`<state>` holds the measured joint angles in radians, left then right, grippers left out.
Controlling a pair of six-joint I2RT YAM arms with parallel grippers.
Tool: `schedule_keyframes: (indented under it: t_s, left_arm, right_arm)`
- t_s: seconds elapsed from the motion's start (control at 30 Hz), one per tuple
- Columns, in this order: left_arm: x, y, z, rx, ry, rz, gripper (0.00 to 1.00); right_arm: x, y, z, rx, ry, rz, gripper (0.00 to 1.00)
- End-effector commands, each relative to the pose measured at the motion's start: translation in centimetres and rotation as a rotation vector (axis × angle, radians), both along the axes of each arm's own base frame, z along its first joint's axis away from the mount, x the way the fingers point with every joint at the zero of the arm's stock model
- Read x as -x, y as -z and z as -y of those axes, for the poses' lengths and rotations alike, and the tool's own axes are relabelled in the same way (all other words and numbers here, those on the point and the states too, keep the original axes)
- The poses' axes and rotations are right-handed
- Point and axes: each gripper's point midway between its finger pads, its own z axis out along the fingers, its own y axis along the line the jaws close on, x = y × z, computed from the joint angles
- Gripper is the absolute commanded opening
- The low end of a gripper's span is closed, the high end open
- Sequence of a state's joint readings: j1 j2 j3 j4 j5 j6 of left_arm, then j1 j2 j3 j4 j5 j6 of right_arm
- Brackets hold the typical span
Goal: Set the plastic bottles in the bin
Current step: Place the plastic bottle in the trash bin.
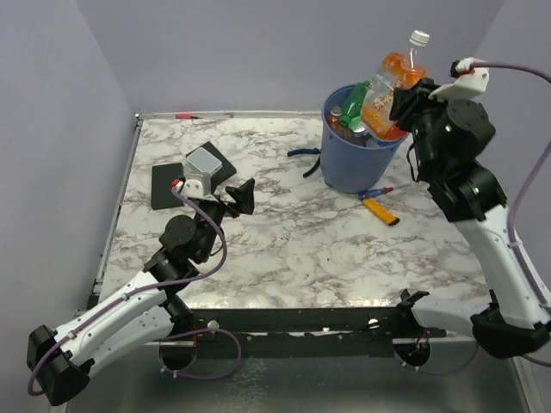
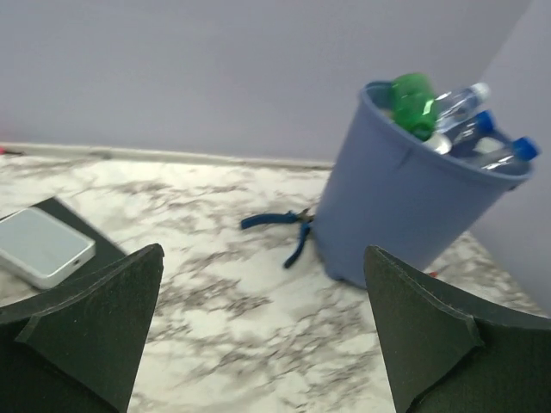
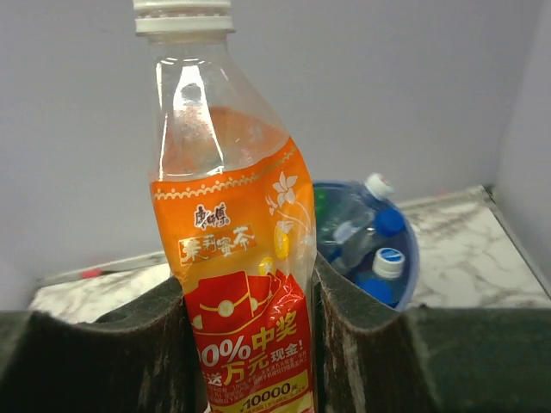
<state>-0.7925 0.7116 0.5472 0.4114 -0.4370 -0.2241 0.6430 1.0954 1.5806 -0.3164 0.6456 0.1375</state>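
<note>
So the orange bottle point(image 3: 241, 258) was pinched tight in the right gripper point(image 3: 250, 288), just above the bin point(image 1: 344, 168), which had a bunch of bottles point(image 2: 456, 107) inside. Meanwhile the left gripper point(image 2: 263, 250) was spread wide, high over the table point(image 1: 293, 241) near the black slab point(image 1: 168, 185).

This is a robotics lab test cell. Plain lilac walls point(image 1: 258, 52) box in a marble-patterned bench point(image 1: 284, 249), and a cabled left arm point(image 1: 120, 314) and right arm point(image 1: 504, 258) are bolted at its near edge.
</note>
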Motion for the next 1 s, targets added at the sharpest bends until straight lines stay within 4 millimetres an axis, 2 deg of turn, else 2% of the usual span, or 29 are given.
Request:
schedule_keyframes:
  t_s: [0.0, 0.1, 0.13, 0.27, 0.4, 0.57, 0.8, 0.87, 0.97]
  left_arm:
    - [-1.1, 2.8, -3.6, -0.156, -0.206, -0.099, 0.99]
    - [-0.9, 2.6, -3.7, -0.154, -0.210, -0.099, 0.99]
    - [-0.9, 2.6, -3.5, -0.151, -0.200, -0.099, 0.99]
    - [-0.9, 2.9, -1.9, -0.136, -0.127, -0.112, 0.99]
    - [-1.0, 3.4, -1.0, -0.146, -0.098, -0.140, 0.99]
    - [-1.1, 3.7, -0.6, -0.142, -0.082, -0.155, 0.99]
    - [-1.1, 4.0, -0.4, -0.149, -0.075, -0.167, 0.99]
    - [-1.1, 4.1, -0.2, -0.151, -0.068, -0.173, 0.99]
    - [-1.2, 4.6, 0.1, -0.162, -0.059, -0.187, 0.99]
  right_arm:
    - [-5.2, 3.6, 2.1, -0.088, 0.013, -0.144, 0.31]
    - [-7.4, 4.5, 2.9, -0.138, 0.011, -0.186, 0.31]
    - [-8.2, 5.2, 3.7, -0.153, 0.014, -0.208, 0.31]
    - [-9.9, 7.5, 5.4, -0.128, 0.067, -0.278, 0.30]
    - [-10.8, 9.5, 6.0, -0.100, 0.112, -0.337, 0.30]
    - [-12.5, 11.2, 5.4, -0.114, 0.093, -0.386, 0.31]
    - [-14.7, 14.0, 6.9, -0.131, 0.133, -0.460, 0.32]
    - [-15.2, 14.9, 6.9, -0.163, 0.110, -0.485, 0.35]
    - [-15.6, 16.1, 6.6, -0.210, 0.069, -0.522, 0.49]
